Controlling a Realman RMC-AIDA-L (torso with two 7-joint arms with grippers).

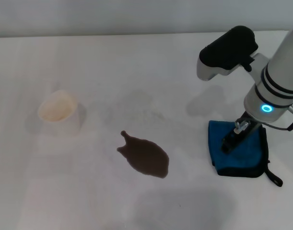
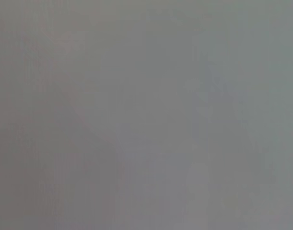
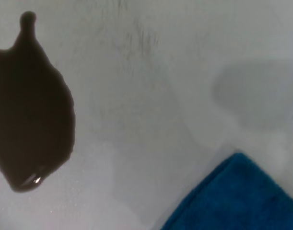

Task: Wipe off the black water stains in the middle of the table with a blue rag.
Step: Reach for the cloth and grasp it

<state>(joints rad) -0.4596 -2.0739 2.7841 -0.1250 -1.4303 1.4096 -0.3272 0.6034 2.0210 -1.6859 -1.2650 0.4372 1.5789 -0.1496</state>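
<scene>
So the right gripper [image 1: 231, 139] is down on the blue rag [image 1: 242, 152] over on the table's [image 1: 136, 62] right side, but honestly can't tell if its fingers are open or pinching the cloth. The dark puddle [image 1: 145, 155] sits mid-table, well apart from the rag and untouched. A white paper cup [image 1: 59, 112] stands off to the left. Left arm isn't showing anywhere.

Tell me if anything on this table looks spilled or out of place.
Yes: a dark puddle lies spilled mid-table, teardrop-shaped with a narrow tail, untouched. The blue rag sits apart to its right, under the right end effector. A paper cup on the left stands upright.
</scene>
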